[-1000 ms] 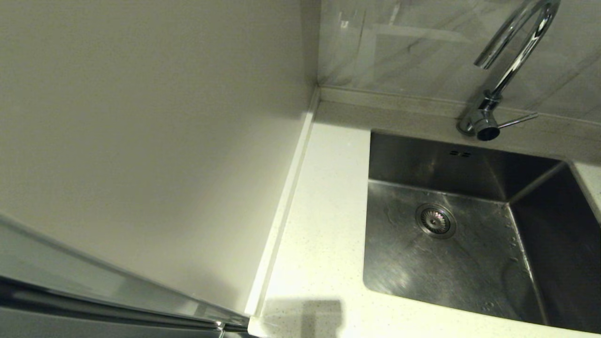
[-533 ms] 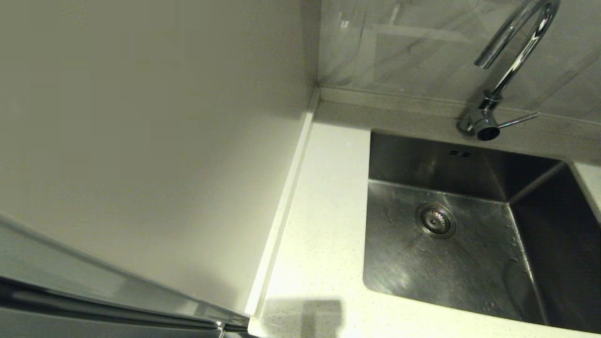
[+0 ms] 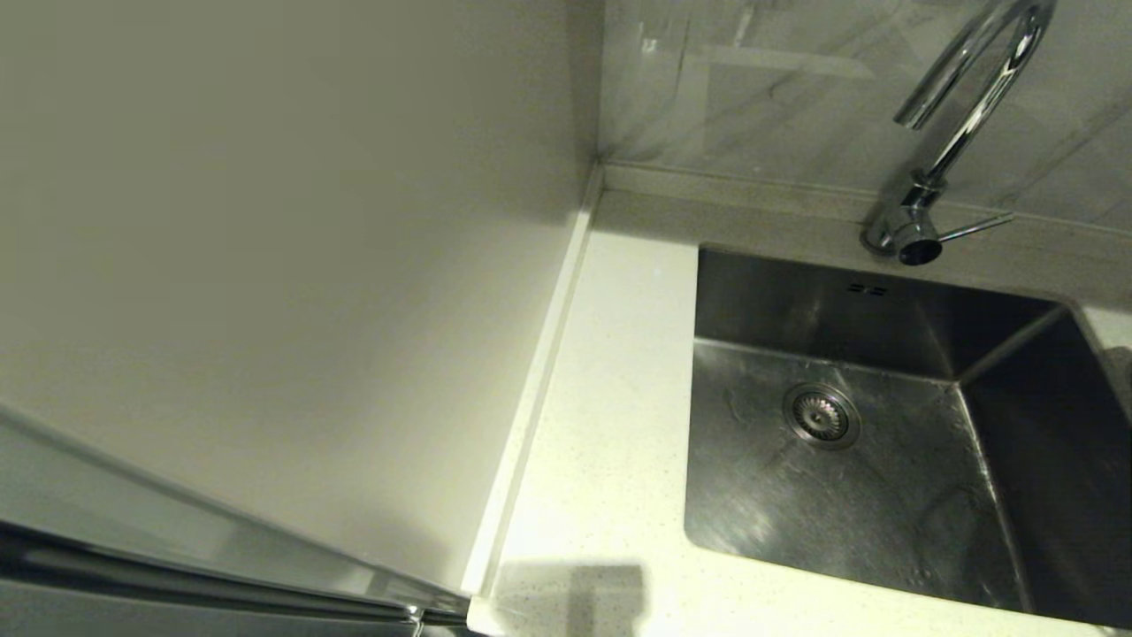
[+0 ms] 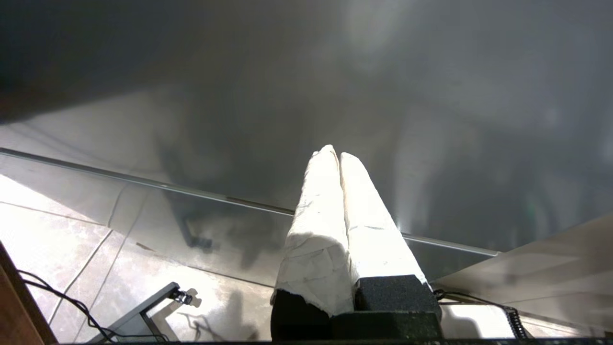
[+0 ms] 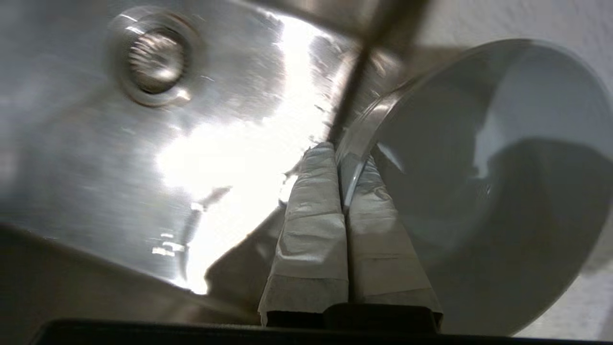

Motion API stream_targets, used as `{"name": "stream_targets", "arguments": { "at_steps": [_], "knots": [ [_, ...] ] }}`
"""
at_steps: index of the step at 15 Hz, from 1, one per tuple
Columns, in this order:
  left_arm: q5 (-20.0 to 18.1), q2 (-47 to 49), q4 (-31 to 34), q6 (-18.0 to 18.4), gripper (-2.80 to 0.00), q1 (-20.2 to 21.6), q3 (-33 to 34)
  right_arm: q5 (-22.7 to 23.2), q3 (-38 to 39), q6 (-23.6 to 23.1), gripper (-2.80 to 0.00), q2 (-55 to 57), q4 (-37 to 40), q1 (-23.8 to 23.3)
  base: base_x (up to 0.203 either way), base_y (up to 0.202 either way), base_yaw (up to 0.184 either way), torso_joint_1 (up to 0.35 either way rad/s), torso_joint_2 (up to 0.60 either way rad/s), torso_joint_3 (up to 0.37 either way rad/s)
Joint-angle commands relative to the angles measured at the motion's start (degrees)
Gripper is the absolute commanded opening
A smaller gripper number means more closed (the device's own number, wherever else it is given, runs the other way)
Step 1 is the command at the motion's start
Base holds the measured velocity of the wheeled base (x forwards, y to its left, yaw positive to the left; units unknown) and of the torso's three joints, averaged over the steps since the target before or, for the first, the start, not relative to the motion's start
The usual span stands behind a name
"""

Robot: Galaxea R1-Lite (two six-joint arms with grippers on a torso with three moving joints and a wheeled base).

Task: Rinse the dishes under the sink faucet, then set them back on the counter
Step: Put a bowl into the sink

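Right gripper (image 5: 342, 158) is now being clamped on white bowl (image 5: 483, 182) rim | lifting toward sink (image 5: 96, 158) is being enabled.

Domestic kitchen corner. A square stainless steel sink (image 3: 884, 425) with round drain strainer (image 3: 820, 415) is set into a white speckled stone desk (image 3: 610, 442); a chrome gooseneck faucet (image 3: 955, 133) stands behind it (marbled wall tiles (image 3: 796, 88) at the back), beside a plain beige wall panel (image 3: 292, 265).
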Motion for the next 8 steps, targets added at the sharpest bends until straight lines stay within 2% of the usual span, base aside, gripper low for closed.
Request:
{"name": "stream_targets", "arguments": {
  "at_steps": [1, 4, 6, 8],
  "knots": [
    [0.03, -0.18, -0.02, 0.01, -2.8, -0.06, 0.0, 1.04, 3.33, 1.29, -2.8, -9.35, 0.02, 1.33, 0.0, 0.0, 0.0, 0.0, 0.0, 0.0],
    [0.03, -0.18, -0.02, -0.05, -2.8, -0.06, 0.0, 1.42, 10.93, 6.55, -2.8, -20.04, 0.25, 7.12, 0.0, 0.0, 0.0, 0.0, 0.0, 0.0],
    [0.11, -0.18, -0.02, -0.05, -2.8, 0.01, 0.0, 1.4, 15.09, 14.47, -2.8, -27.77, 1.51, 10.53, 0.0, 0.0, 0.0, 0.0, 0.0, 0.0],
    [0.04, -0.18, -0.02, 0.03, -2.8, 0.02, 0.0, 1.19, 17.28, 24.64, -2.8, -35.86, 6.19, 13.86, 0.0, 0.0, 0.0, 0.0, 0.0, 0.0]
  ]
}}
